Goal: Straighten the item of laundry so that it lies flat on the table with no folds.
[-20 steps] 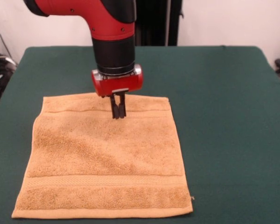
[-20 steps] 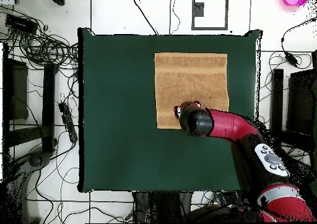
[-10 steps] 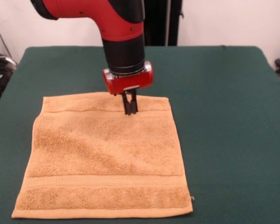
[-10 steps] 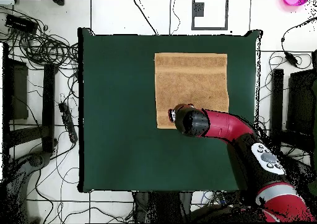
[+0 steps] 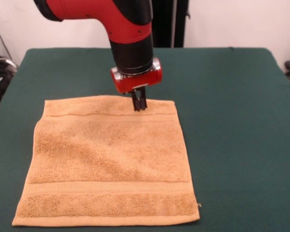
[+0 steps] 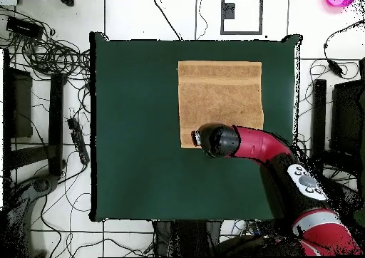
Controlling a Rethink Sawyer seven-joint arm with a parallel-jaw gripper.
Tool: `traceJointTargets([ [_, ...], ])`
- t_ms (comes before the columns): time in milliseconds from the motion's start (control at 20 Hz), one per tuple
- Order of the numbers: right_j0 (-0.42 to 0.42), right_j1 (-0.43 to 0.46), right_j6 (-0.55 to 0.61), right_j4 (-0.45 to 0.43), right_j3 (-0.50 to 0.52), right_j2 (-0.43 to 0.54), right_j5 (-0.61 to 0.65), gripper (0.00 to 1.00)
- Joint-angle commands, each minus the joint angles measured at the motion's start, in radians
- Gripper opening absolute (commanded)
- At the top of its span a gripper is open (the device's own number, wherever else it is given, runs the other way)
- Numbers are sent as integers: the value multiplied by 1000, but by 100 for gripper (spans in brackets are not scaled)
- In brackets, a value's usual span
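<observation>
Gripper (image 5: 139, 106) sits with fingers drawn together, nothing between them, tips over the far hem of the towel (image 5: 108, 162) right of its middle; can't tell from the front view whether they touch the cloth or hang just above it.

Left to right in the front view: bare green table (image 5: 232, 96) on the left, then the towel left of table centre and toward the near edge, then a wide open stretch of felt on the right. Towel is spread as a rough square, all four corners showing, woven bands near the far and near hems, no fold that I can see. Task looks about done to me.

Handling, my guess: terry cloth, light, soft, limp; it'll drape and bunch if lifted mid-panel, and probably drags on the felt instead of sliding. If any tweak is needed, I'd pinch at a hem or corner, where it's thicker.

No brand, label or readable writing visible on towel or arm.
</observation>
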Motion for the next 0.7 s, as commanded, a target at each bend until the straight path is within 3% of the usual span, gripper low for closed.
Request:
traceJointTargets([
  [50,51,111,83,32,15,70,82,0],
  [450,59,234,59,-1,-97,56,30,0],
  [700,91,269,84,20,-167,8,151,0],
])
